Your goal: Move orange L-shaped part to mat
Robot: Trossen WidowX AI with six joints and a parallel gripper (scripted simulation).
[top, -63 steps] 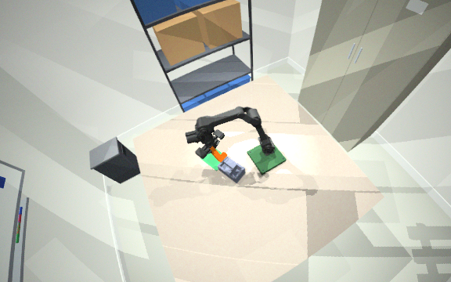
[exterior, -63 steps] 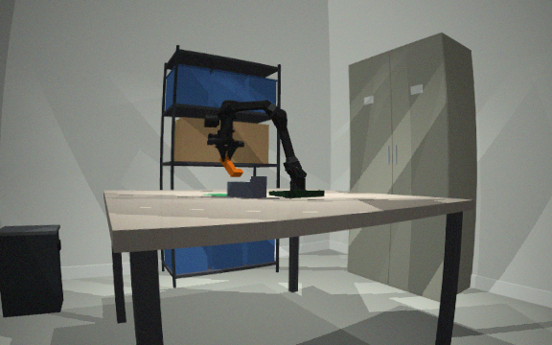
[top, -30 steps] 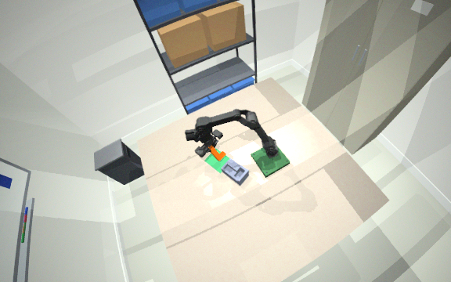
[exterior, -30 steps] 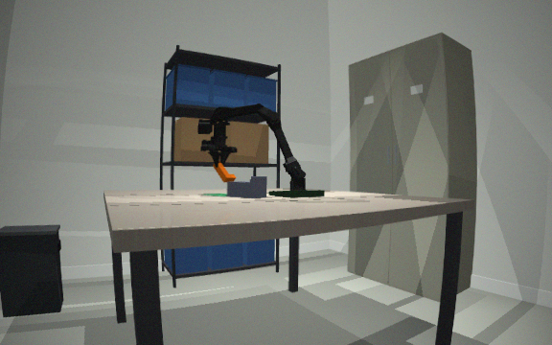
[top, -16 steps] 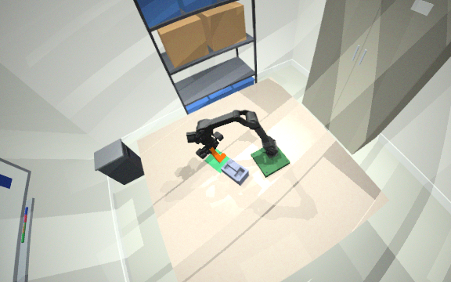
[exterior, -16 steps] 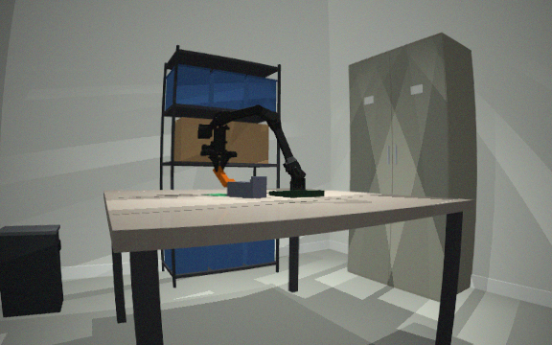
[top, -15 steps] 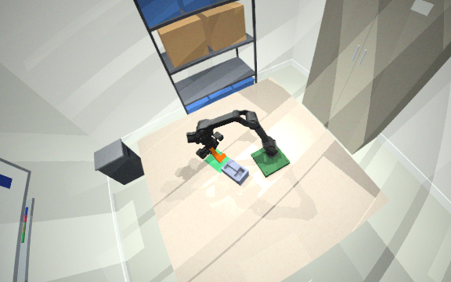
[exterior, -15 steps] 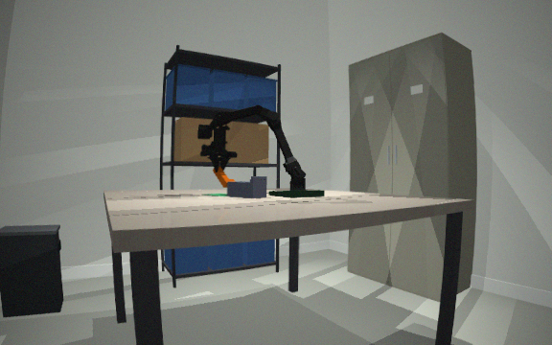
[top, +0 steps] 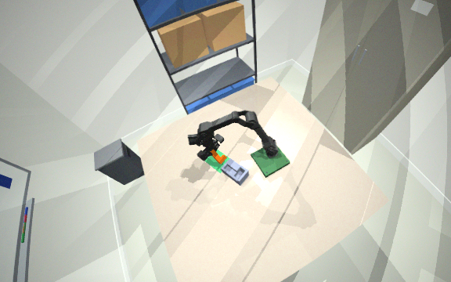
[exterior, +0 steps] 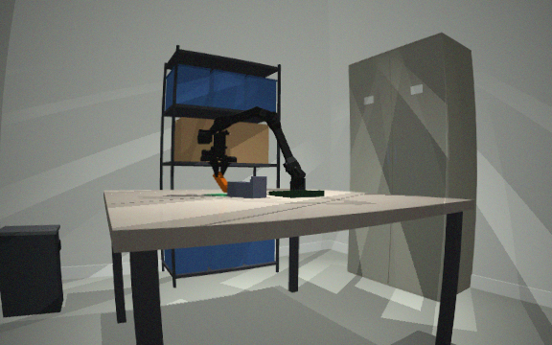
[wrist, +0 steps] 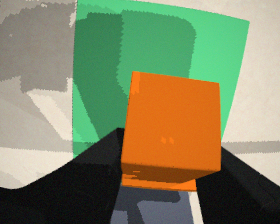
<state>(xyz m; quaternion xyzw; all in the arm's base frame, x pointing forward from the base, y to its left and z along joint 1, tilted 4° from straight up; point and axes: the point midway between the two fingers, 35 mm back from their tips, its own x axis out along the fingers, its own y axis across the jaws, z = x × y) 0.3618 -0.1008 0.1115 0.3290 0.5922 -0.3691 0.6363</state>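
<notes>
My gripper (top: 212, 150) (exterior: 218, 173) (wrist: 161, 142) is shut on the orange part (top: 220, 157) (exterior: 220, 183) (wrist: 173, 115), gripping it near its upper end. The part is out of the pocket and steeply tilted, its lower end pointing down toward the tray side. That lower end is low, close to the tray's edge; whether it touches the mat or the tray cannot be told. The green mat (top: 214, 164) (wrist: 228, 45) lies flat under and beyond the part. The grey tray (top: 242, 180) (exterior: 239, 189) (wrist: 163, 215) stands beside the mat, its pocket empty.
The arm's dark green base plate (top: 266, 166) (exterior: 300, 194) lies on the table (top: 225, 235) (exterior: 257, 222), on the far side of the tray from the mat. The arm arches above the tray. A shelf rack, a cabinet and a dark bin stand off the table.
</notes>
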